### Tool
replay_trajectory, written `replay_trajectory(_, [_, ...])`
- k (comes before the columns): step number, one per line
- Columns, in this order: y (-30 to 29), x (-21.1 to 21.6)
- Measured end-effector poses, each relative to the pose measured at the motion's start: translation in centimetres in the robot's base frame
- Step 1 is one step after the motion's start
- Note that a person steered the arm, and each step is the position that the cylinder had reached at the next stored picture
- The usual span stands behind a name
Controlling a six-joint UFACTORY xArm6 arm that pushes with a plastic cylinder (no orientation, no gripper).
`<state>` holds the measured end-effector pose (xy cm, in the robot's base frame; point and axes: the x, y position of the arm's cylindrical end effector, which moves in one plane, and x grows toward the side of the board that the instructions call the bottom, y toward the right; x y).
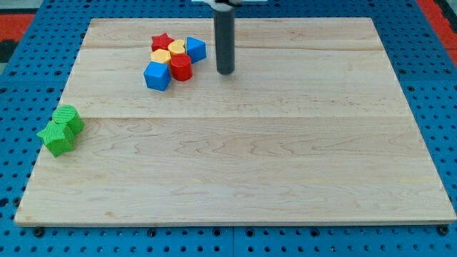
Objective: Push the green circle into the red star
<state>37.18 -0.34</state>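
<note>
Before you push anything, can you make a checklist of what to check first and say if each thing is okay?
1. Green circle in sight: ok, near the view's left edge, touching the green star.
2. Red star in sight: ok, at the top of the cluster.
3. My tip behind the green circle: not ok, it sits to the right of the cluster, far from the circle.
4. Straight path from circle to red star: not ok, the blue cube and yellow blocks crowd that side.
5. Green circle can move alone: cannot tell.
</note>
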Motion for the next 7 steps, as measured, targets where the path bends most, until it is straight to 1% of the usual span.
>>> replay_trajectory(1, [-4.9, 12.3])
replay_trajectory(2, [-15.2, 21.3])
replay_trajectory(3, [-29.0, 23.5])
replay_trajectory(4, [-30.0, 21.4])
replay_trajectory(5, [-28.9, 15.7])
replay_trajectory(6, [-26.4, 9.8])
replay_trajectory(7, [-22.8, 6.3])
